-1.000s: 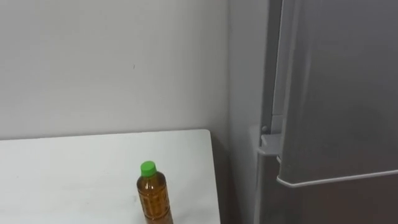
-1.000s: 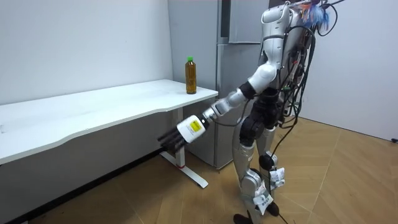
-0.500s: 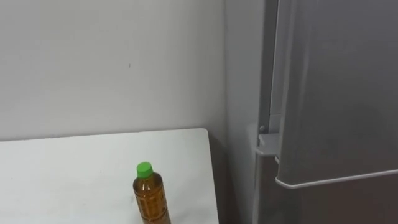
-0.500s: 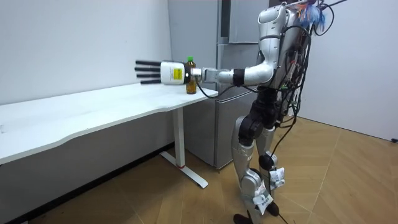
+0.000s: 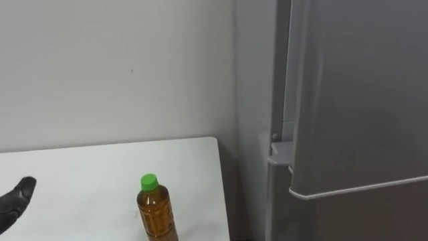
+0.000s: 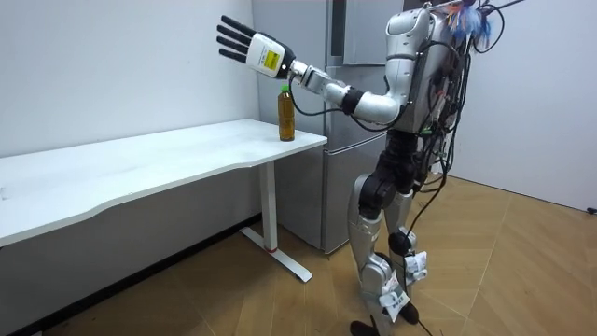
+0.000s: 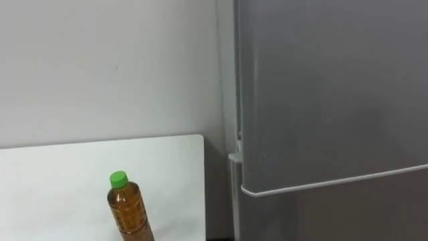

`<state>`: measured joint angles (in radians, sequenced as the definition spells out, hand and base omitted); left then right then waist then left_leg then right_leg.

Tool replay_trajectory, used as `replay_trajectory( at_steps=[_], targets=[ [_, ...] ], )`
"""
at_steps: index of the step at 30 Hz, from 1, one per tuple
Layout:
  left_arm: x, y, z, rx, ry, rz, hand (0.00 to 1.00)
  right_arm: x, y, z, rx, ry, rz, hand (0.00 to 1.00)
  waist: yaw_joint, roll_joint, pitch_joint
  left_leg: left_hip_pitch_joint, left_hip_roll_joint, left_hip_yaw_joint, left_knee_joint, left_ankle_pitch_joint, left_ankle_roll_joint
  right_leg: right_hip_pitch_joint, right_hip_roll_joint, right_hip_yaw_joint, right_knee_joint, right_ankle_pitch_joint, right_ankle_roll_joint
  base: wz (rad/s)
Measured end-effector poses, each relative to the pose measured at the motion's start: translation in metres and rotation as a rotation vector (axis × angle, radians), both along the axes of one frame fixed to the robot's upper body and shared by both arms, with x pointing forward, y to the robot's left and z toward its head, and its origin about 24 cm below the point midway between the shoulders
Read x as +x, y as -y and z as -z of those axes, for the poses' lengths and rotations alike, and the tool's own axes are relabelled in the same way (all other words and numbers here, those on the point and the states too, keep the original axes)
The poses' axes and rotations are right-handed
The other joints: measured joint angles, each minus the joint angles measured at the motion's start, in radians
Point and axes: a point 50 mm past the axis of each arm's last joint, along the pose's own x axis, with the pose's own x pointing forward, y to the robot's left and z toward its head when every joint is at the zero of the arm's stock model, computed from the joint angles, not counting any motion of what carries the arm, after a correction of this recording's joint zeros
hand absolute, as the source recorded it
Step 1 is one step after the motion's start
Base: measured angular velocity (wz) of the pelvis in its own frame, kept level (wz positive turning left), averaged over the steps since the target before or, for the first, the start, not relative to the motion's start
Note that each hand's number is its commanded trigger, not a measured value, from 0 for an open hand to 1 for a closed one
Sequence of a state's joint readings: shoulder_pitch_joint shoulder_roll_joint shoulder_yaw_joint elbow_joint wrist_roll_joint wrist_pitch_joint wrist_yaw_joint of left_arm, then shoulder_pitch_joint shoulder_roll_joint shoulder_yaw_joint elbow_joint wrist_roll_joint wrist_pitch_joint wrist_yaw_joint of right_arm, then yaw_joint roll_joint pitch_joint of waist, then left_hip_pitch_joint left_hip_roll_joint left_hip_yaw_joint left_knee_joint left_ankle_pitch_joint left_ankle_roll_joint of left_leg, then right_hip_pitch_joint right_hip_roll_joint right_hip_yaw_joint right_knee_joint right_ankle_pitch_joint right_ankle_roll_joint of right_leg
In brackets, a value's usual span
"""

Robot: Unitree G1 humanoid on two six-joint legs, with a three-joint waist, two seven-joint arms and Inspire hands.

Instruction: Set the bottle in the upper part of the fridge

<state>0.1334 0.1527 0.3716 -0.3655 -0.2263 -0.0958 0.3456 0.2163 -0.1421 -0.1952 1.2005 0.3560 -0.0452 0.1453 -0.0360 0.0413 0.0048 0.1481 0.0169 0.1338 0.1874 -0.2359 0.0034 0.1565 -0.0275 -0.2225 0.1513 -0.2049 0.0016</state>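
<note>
The left hand (image 5: 16, 199) is seen at the eye view's lower left edge; in the room view its fingers are spread straight and wide, nothing held; the bottle (image 5: 156, 214) is found at its 3 o'clock, upright on the table (image 5: 80, 167) near the right end, long axis vertical, green cap up; at the bottle's 2 o'clock the fridge (image 5: 361, 100) is shut, so its contents cannot be told; its upper door is judged to need opening first
</note>
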Motion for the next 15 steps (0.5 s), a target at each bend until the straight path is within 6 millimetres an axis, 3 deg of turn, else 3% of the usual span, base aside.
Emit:
replay_trajectory(
  at_steps=[5, 9, 15],
  targets=[
    [0.017, 0.029, -0.012, 0.036, 0.046, 0.197, 0.00, 0.007, -0.005, 0.001, 0.013, 0.008, -0.017, 0.00, -0.019, -0.008, -0.0012, -0.004, 0.000, -0.004, 0.011, 0.000, 0.000, -0.001, 0.000, 0.003, 0.000, 0.000, 0.000, 0.01],
    [0.025, 0.054, -0.017, 0.046, 0.062, 0.398, 0.00, 0.013, -0.007, 0.002, 0.017, 0.018, -0.036, 0.00, -0.055, -0.007, -0.0021, -0.005, 0.000, -0.003, 0.011, 0.000, 0.000, -0.001, 0.000, 0.008, 0.000, 0.000, 0.000, 0.00],
    [0.042, 0.091, -0.030, 0.052, 0.108, 0.684, 0.00, 0.017, -0.009, 0.002, 0.020, 0.021, -0.053, 0.00, -0.076, -0.013, 0.0018, -0.005, 0.000, -0.001, 0.010, 0.000, 0.000, -0.004, 0.000, 0.009, 0.000, 0.000, -0.001, -0.03]
  ],
)
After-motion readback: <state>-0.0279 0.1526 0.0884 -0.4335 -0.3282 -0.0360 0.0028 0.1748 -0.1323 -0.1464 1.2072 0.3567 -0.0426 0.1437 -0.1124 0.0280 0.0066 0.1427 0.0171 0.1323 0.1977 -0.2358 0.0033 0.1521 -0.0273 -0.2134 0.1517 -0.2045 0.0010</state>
